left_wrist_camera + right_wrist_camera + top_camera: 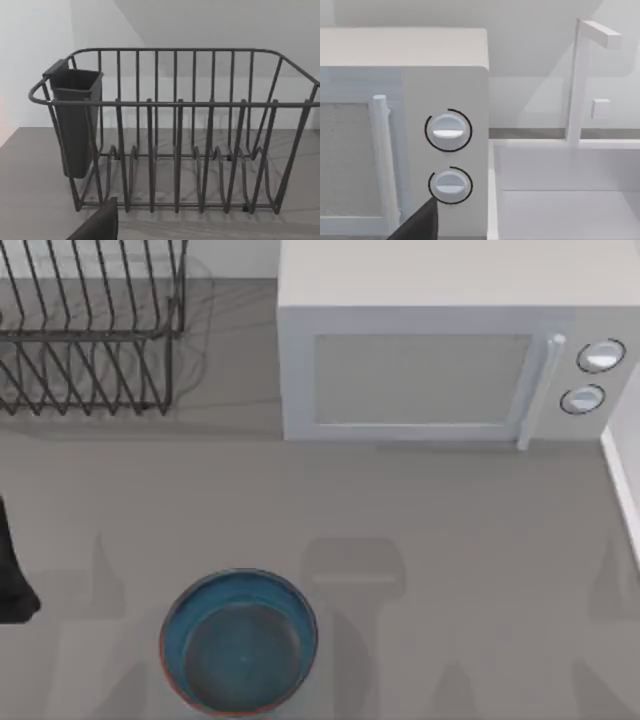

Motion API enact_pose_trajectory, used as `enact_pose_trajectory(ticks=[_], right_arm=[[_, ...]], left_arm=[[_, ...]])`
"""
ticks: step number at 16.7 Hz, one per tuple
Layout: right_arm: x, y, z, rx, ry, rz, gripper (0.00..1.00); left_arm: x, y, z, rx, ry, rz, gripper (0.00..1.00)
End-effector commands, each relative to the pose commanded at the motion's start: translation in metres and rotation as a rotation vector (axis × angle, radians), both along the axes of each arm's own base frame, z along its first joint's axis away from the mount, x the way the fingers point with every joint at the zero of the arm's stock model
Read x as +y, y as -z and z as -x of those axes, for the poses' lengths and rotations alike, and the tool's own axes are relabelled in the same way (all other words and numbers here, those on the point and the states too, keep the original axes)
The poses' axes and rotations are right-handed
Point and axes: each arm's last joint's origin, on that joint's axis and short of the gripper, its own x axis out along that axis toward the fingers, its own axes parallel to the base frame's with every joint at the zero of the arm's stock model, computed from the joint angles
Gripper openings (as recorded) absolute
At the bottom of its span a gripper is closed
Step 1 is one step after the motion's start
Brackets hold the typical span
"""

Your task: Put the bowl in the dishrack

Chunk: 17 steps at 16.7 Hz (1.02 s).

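i am looking down on the desk (450, 540) and using the microwave (440, 350) as my landmark. the bowl (239, 642) is sitting upright on the desk in front of the microwave, well apart from it and off toward its left end, with its blue wall, orange-red rim and greyish bottom all showing. the dishrack (90, 330) is standing to the left of the microwave, near its left side but not touching, and nothing is lying among its tines. in the left wrist view the dishrack (175, 135) is facing me with a dark cutlery holder (75, 120) hanging on one end wall. in the right wrist view i am seeing the microwave's two round knobs (448, 131) and its door handle (382, 155), with a white sink (565, 195) just beside it. a dark part of my left arm (15, 570) is sitting at the desk's left edge, well left of the bowl. a dark tip of the left claw (100, 225) and of the right claw (420, 222) is poking into each wrist view, and i cannot tell whether either is wide or narrow.
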Motion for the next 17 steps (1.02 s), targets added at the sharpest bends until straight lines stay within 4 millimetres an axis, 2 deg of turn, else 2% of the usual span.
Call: enact_pose_trajectory(ticks=[3,5,10,13,17], right_arm=[[0.000,0.000,0.000,0.000,0.000,0.000,1.00],[0.000,0.000,0.000,0.000,0.000,0.000,1.00],[0.000,0.000,0.000,0.000,0.000,0.000,1.00],[0.000,0.000,0.000,0.000,0.000,0.000,1.00],[0.000,0.000,0.000,0.000,0.000,0.000,1.00]], left_arm=[[-0.001,-0.002,0.000,0.009,0.007,0.006,1.00],[-0.004,-0.011,0.000,0.054,0.039,0.037,1.00],[-0.024,-0.057,-0.013,0.335,0.168,0.166,1.00],[-0.049,-0.083,-0.038,0.614,0.225,0.222,1.00],[-0.104,-0.097,-0.080,1.015,0.227,0.216,1.00]])
